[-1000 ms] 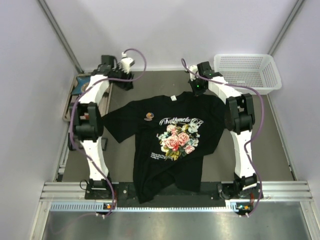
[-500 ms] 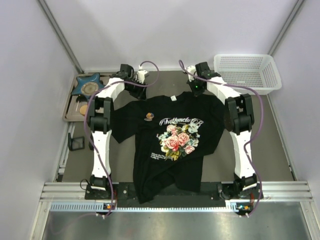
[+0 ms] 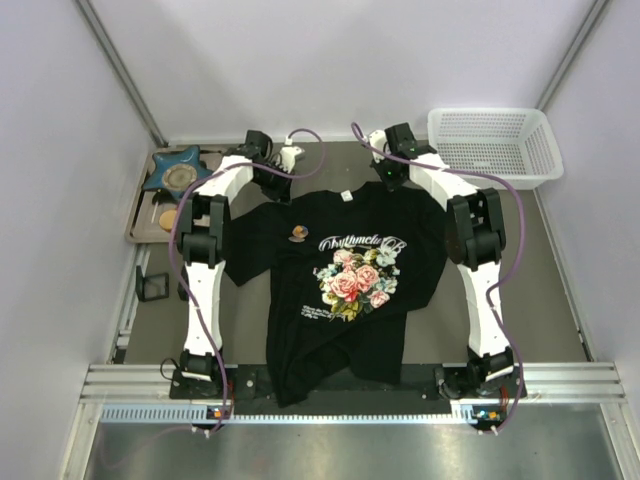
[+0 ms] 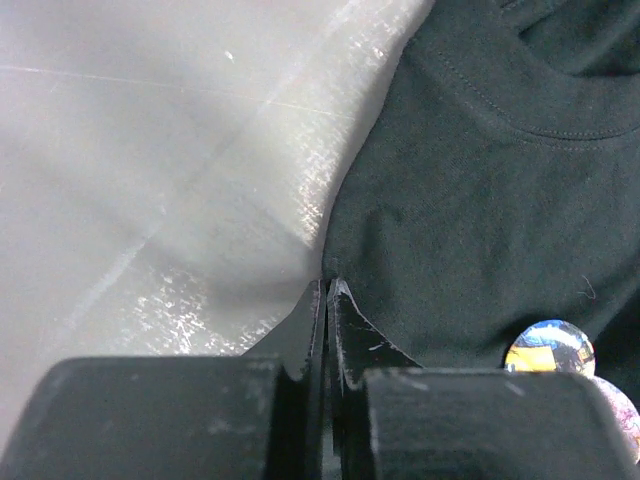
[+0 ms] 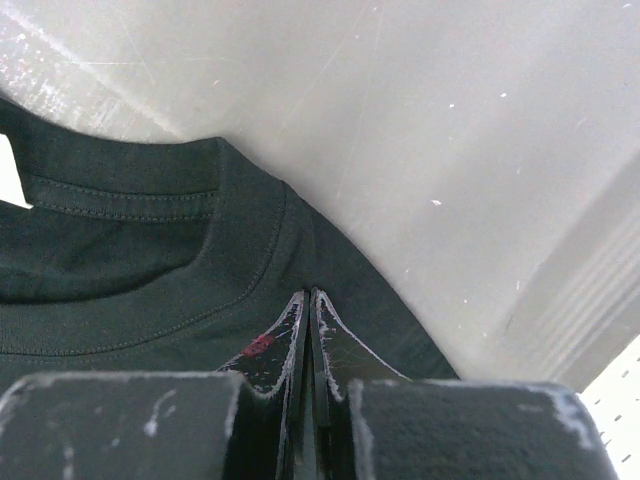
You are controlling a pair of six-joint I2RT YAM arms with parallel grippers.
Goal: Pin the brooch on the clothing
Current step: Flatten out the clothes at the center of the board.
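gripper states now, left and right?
Left gripper: closed, tips at the T-shirt shoulder edge; pinch unclear.
Right gripper: closed over the other shoulder; pinch unclear.

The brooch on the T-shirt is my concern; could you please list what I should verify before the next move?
1. Brooch lies on the T-shirt, left of the lettering: ok.
2. Brooch pinned through the fabric: cannot tell.
3. Left gripper shut at the shoulder edge: ok; pinching fabric: cannot tell.
4. Right gripper shut over the other shoulder, beside the collar: ok; pinching fabric: cannot tell.
5. T-shirt spread flat: not ok, the lower part looks folded.
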